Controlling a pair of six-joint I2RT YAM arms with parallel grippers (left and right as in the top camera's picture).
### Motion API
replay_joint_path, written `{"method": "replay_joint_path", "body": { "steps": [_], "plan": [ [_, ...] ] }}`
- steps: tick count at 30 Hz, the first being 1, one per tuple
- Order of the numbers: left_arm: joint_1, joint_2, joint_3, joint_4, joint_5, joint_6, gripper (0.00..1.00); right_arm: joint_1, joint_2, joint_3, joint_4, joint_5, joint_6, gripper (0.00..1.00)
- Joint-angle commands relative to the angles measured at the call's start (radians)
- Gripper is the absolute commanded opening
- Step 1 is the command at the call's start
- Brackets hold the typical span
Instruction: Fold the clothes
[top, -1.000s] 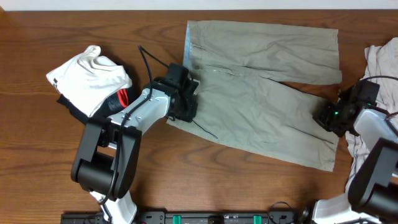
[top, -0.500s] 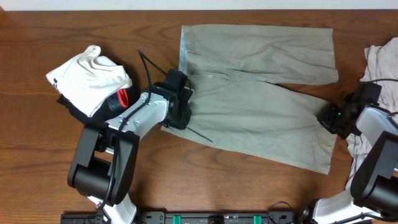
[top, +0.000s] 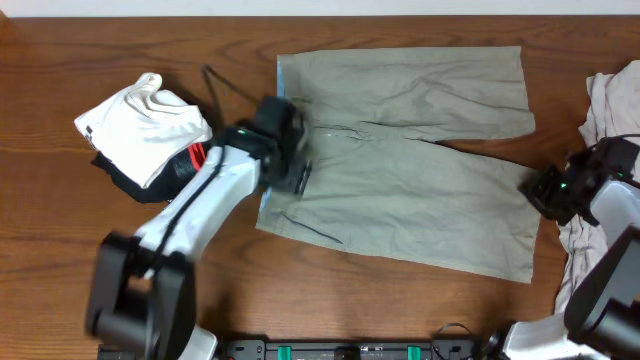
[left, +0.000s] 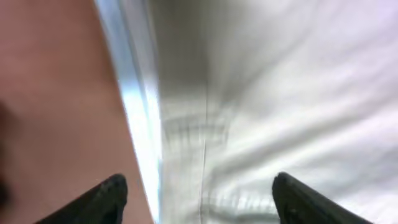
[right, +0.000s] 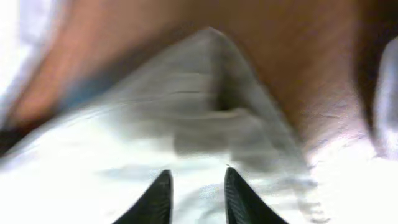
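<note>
Counting now: one pair of khaki shorts (top: 400, 170) toward the far edge. By the left edge, one white garment (top: 145, 125) and one black-and-red garment (top: 190, 165). One off-white garment (top: 605, 100) at the right edge. Two arms: left arm (top: 210, 195) and right arm (top: 610, 200).

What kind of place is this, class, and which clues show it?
Likely a robotics lab bench, not a home: left arm and right arm at a wooden table, khaki shorts spread flat, white garment piled aside.

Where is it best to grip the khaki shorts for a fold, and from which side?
Grip the waistband near a corner, coming from the left. The shorts lie flat with it as their free left edge, under the left gripper.
</note>
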Motion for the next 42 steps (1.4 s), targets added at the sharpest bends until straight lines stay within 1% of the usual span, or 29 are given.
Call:
{"method": "replay_joint_path", "body": {
  "steps": [1,5,7,11,16,19,27,35,38,42],
  "plan": [
    [0.028,-0.046,0.032,0.092,-0.011,0.008,0.79,0.012,-0.068,0.018,0.004,-0.163,-0.023,0.36],
    [0.071,0.020,0.032,0.222,-0.004,0.007,0.79,0.066,-0.075,0.018,0.004,-0.215,-0.042,0.36],
    [0.088,0.073,0.032,0.288,0.039,0.008,0.79,0.104,-0.075,0.018,0.004,-0.205,-0.069,0.36],
    [0.100,0.161,0.032,0.399,0.122,0.007,0.79,0.156,-0.075,0.018,0.005,-0.154,-0.071,0.36],
    [0.101,0.224,0.032,0.485,0.120,0.008,0.78,0.177,-0.075,0.018,0.003,-0.129,-0.072,0.36],
    [0.102,0.243,0.032,0.510,0.120,0.008,0.77,0.178,-0.075,0.018,0.003,-0.126,-0.072,0.36],
    [0.102,0.318,0.032,0.540,0.120,0.012,0.67,0.178,-0.075,0.018,-0.003,-0.101,-0.071,0.36],
    [0.102,0.321,0.032,0.589,0.120,0.018,0.60,0.178,-0.075,0.018,-0.004,-0.089,-0.072,0.35],
    [0.102,0.330,0.032,0.597,0.120,0.039,0.56,0.178,-0.075,0.018,-0.010,-0.079,-0.072,0.35],
    [0.102,0.354,0.032,0.611,0.121,0.042,0.55,0.178,-0.075,0.018,-0.012,-0.079,-0.072,0.34]
  ]
}}
